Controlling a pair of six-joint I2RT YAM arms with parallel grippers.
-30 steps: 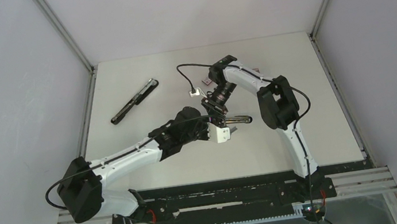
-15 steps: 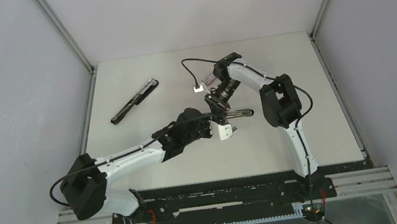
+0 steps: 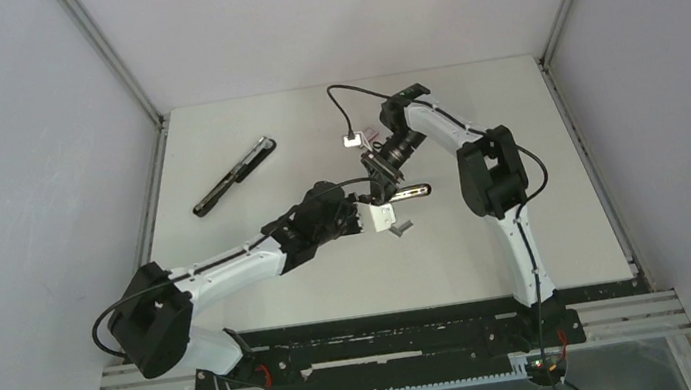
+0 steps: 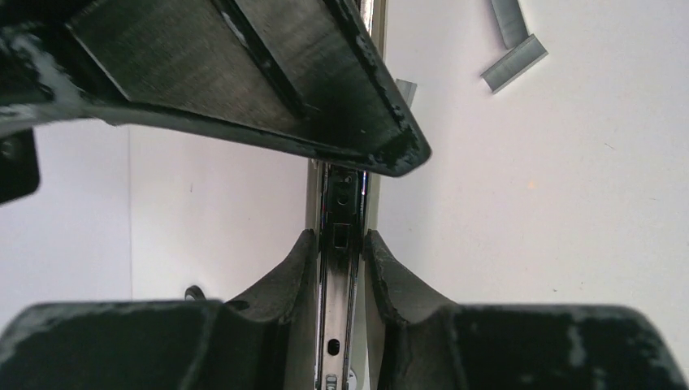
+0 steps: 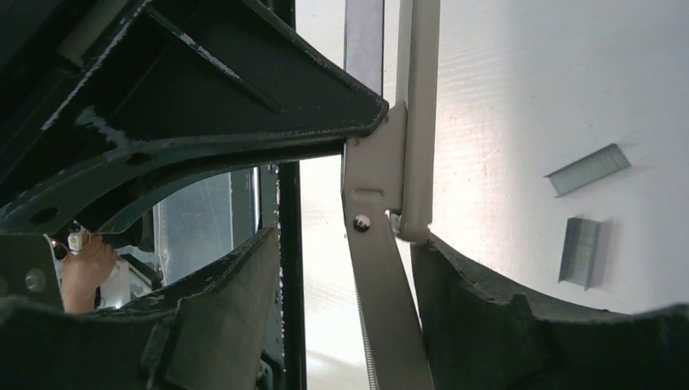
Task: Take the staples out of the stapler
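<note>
The stapler [image 3: 412,191] is near the middle of the table [image 3: 548,229], held between both arms. The left gripper [image 4: 340,237] is pinched tight on its chrome rail, while the right gripper [image 5: 349,244] straddles the pale arm, fingers apart and not squeezing. Two short strips of staples [image 3: 404,229] lie on the tabletop just beside it. Another long black-and-silver tool [image 3: 233,176] lies well off toward the far left.

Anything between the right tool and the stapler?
Nothing visible. The right tool straddles an arm of the stapler, jaws apart; the left tool clamps its rail. The staples lie aside on the table.
</note>
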